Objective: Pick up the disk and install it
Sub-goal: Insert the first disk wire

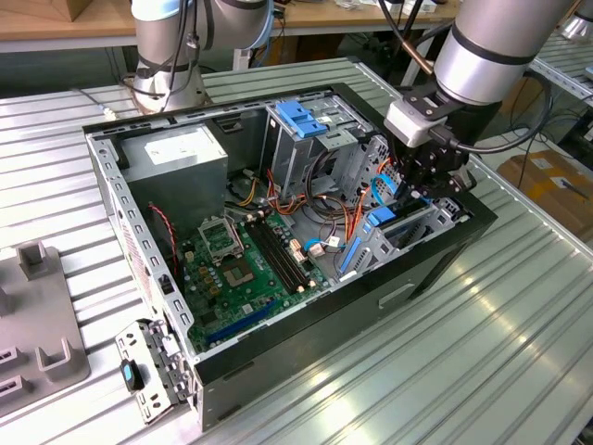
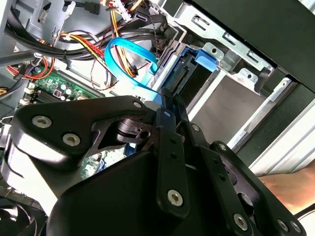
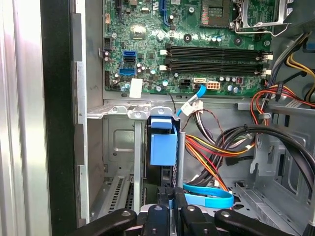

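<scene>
Closest to the lens in both wrist views was the gripper (image 3: 170,192), its black linkage spread across the foreground. Its two fingers (image 3: 162,196) stood almost together with only a sliver of gap between them. Whether they pinched anything could not be told.

Just beyond the fingertips sat the disk (image 3: 162,145). It stood on edge in a slot of the metal drive bay (image 3: 118,147), and the end of its light-blue frame faced the gripper. Whether the fingers touched it could not be told.

A flat blue data cable (image 3: 209,199) looped just beside the gripper, near a bundle of red, yellow and black wires (image 3: 216,147).

In the exterior view the arm reached down into the open computer case (image 1: 435,269) on the exterior view's right. The green motherboard (image 1: 246,255) lay flat in the middle of the case. The grey power supply (image 1: 176,153) sat in the far left corner, and a tall cage (image 1: 306,148) with a blue latch on top stood at the far side.

The case rested on a ribbed metal table (image 1: 482,371). A loose metal bracket (image 1: 153,371) lay by its near left corner.
</scene>
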Available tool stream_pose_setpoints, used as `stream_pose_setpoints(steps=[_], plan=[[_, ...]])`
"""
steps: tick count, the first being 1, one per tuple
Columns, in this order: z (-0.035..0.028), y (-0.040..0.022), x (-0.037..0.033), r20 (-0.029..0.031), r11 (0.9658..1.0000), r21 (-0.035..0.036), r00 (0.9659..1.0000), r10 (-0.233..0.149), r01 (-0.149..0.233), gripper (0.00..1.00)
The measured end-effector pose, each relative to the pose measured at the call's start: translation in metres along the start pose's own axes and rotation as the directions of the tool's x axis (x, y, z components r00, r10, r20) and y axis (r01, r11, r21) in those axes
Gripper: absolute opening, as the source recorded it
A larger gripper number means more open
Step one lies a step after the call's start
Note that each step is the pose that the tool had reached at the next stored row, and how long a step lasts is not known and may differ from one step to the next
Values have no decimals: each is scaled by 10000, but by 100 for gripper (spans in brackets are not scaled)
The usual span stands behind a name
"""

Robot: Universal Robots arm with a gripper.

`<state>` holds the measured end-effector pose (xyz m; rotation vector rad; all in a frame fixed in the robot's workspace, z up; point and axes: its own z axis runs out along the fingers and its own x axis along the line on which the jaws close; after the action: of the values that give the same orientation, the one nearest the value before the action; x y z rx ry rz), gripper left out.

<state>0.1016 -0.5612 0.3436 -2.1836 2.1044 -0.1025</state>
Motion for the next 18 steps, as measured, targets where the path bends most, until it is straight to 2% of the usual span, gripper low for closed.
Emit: stream_pose_setpoints(steps=[3,6,13,14,15,16,17,18], plan=[[2,0,0,2,10000,0,10000,1,-1,16],[43,6,2,-6,10000,-1,10000,0,0,16],[53,7,1,7,10000,1,10000,1,-1,16],[56,7,2,10,10000,2,10000,1,-1,17],[56,7,2,10,10000,2,10000,1,-1,23],[54,7,2,4,10000,1,10000,0,0,23],[53,7,2,2,10000,1,10000,0,0,30],[47,6,2,-1,10000,0,10000,0,0,30]])
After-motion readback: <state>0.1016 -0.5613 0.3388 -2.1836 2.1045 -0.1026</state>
